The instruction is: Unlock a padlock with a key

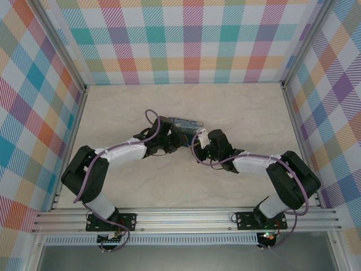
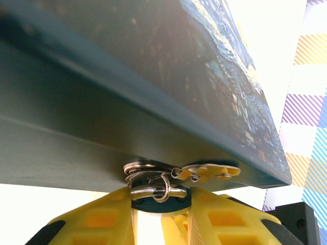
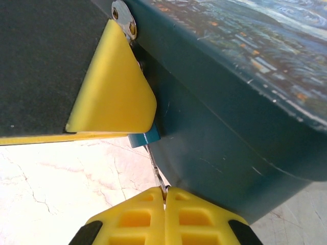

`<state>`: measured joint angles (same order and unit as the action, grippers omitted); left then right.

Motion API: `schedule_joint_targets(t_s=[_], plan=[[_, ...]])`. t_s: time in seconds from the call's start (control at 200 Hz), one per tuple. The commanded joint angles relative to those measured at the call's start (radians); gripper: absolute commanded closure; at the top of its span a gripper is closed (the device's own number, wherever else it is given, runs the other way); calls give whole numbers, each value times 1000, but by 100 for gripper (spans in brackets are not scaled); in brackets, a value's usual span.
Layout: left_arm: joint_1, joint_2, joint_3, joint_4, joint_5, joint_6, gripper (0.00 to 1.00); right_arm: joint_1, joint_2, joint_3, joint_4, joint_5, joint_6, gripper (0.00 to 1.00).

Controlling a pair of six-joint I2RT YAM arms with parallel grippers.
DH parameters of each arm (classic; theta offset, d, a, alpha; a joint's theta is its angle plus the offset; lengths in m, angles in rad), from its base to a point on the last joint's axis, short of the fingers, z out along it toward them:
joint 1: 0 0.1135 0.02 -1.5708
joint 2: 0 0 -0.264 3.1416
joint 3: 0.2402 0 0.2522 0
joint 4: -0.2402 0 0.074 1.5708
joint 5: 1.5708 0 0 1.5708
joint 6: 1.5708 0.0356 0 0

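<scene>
From above, the two arms meet at mid-table against the near side of the Starry Night-print box (image 1: 186,122), the left gripper (image 1: 176,141) and right gripper (image 1: 196,148) close together; the padlock and key are too small to tell there. In the left wrist view, the box's dark teal wall fills the top, its metal latch (image 2: 209,171) hangs at the lower edge, and just below it the padlock (image 2: 153,202) sits as a dark shape with silvery rings, gripped between the yellow fingers (image 2: 87,219). In the right wrist view, the right gripper's jaws are pressed together, pinching the thin key (image 3: 157,171), which runs up into the blue-teal padlock under a left finger (image 3: 117,87), above the marbled table (image 3: 61,178).
</scene>
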<state>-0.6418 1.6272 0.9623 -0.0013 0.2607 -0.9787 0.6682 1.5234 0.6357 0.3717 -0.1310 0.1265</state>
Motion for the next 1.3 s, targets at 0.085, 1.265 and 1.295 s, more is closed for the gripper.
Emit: schedule_joint_targets(t_s=[0.085, 1.265, 1.295], plan=[[-18, -43, 30, 1, 31, -9, 74, 7, 12, 20, 129, -46, 32, 97], [-22, -40, 30, -28, 63, 4, 74, -8, 52, 59, 251, -111, 59, 97], [-22, -37, 29, -28, 63, 4, 74, -7, 55, 61, 251, -112, 63, 97]])
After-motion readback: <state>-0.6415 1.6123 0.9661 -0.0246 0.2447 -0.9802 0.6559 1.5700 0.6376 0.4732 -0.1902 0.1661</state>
